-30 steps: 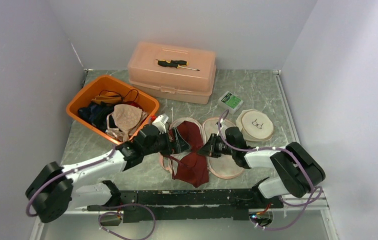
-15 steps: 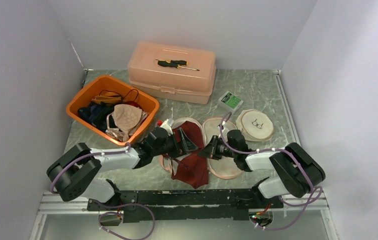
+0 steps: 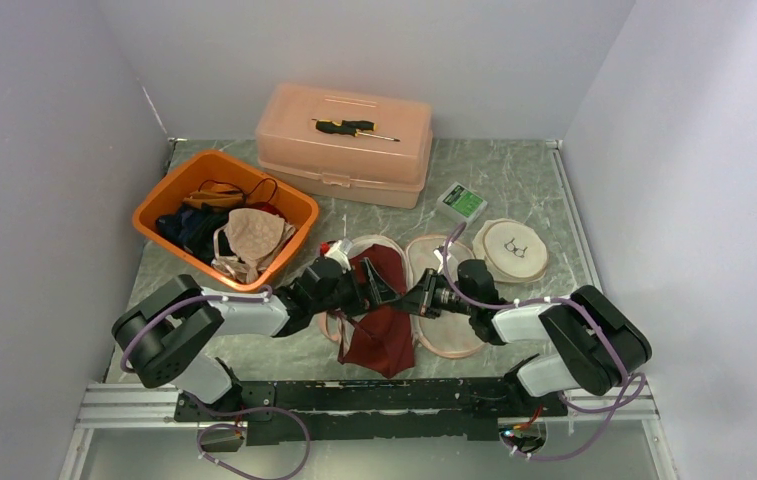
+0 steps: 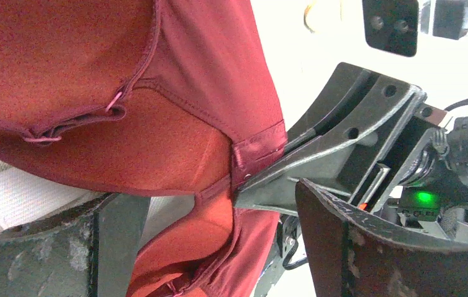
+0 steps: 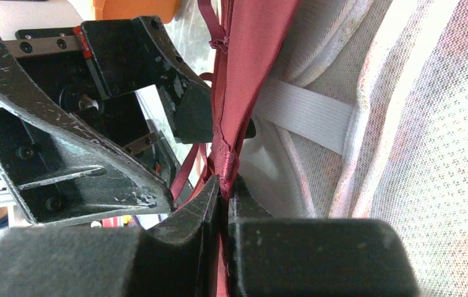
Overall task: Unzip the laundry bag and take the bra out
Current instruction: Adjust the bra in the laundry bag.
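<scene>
The laundry bag (image 3: 454,335) lies unzipped on the table, its two pale mesh halves spread open side by side. The dark red bra (image 3: 382,320) is draped over the left half and hangs toward the near edge. My right gripper (image 3: 416,298) is shut on the bra's edge; the red fabric (image 5: 237,93) runs up from between its pinched fingertips (image 5: 222,192). My left gripper (image 3: 372,288) is open, with its fingers on either side of the bra (image 4: 175,154) close to the right gripper's fingers (image 4: 324,167). Mesh of the bag (image 5: 416,124) fills the right wrist view's right side.
An orange bin (image 3: 169,200) full of clothes stands at the left. A pink toolbox (image 3: 344,150) with a screwdriver (image 3: 354,127) on its lid sits at the back. A small green-and-white box (image 3: 462,203) and a round mesh pouch (image 3: 510,250) lie right of the bag.
My left arm has swung in toward the centre, bringing its open gripper right up to the right gripper. The bra's hanging part has shifted slightly. The right gripper has kept its pinch.
</scene>
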`<action>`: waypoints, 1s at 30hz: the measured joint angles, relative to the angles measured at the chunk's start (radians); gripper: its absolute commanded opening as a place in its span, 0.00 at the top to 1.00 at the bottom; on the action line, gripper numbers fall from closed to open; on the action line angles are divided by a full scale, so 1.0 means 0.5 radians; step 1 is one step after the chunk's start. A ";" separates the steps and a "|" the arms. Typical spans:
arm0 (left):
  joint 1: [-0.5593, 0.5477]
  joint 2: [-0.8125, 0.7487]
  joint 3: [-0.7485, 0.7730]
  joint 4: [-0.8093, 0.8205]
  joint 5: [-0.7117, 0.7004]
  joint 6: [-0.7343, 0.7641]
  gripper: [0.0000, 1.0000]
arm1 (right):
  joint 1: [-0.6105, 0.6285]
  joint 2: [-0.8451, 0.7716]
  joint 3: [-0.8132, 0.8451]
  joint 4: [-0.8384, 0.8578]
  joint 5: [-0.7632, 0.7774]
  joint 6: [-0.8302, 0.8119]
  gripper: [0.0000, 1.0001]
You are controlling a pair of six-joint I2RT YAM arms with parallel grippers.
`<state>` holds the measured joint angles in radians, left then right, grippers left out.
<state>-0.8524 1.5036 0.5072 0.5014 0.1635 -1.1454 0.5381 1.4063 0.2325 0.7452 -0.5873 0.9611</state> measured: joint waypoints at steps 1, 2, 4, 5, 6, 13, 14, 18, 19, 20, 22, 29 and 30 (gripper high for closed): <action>0.000 0.000 0.000 0.018 -0.008 0.003 0.10 | 0.000 0.000 -0.001 -0.001 0.002 0.000 1.00; 0.000 -0.002 0.000 0.030 -0.014 0.008 0.10 | 0.000 0.000 -0.004 0.000 0.002 0.000 1.00; 0.000 -0.003 0.000 0.041 -0.024 0.017 0.11 | 0.000 0.002 -0.021 0.011 0.003 0.002 1.00; 0.000 -0.002 0.000 0.053 -0.022 0.022 0.12 | 0.000 0.007 -0.033 0.027 0.003 0.005 1.00; 0.000 -0.002 0.000 0.073 -0.021 0.024 0.13 | 0.000 0.017 -0.044 0.046 0.002 0.014 1.00; 0.000 0.224 -0.043 0.487 0.047 -0.009 0.19 | -0.004 0.138 -0.105 0.185 0.002 0.078 0.93; 0.000 0.247 -0.054 0.517 0.049 -0.014 0.20 | -0.004 0.147 -0.111 0.198 0.001 0.083 0.89; 0.000 0.311 -0.068 0.624 0.072 -0.043 0.25 | -0.004 0.150 -0.131 0.224 0.000 0.095 0.70; 0.000 0.315 -0.068 0.652 0.076 -0.047 0.25 | -0.004 0.143 -0.134 0.218 0.000 0.094 0.66; 0.000 0.317 -0.068 0.675 0.079 -0.047 0.25 | -0.003 0.130 -0.135 0.208 0.002 0.089 0.61; 0.000 0.322 -0.068 0.720 0.084 -0.053 0.25 | -0.003 0.081 -0.135 0.159 0.005 0.077 0.52; 0.000 0.325 -0.090 0.768 0.082 -0.058 0.25 | -0.002 -0.361 -0.117 -0.325 0.122 -0.081 0.35; 0.000 0.325 -0.095 0.770 0.082 -0.060 0.25 | -0.002 -0.423 -0.105 -0.410 0.147 -0.105 0.34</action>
<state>-0.8524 1.6661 0.4599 0.8864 0.2043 -1.1751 0.5373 1.1946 0.1799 0.5400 -0.5137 0.9085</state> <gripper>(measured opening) 0.749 0.633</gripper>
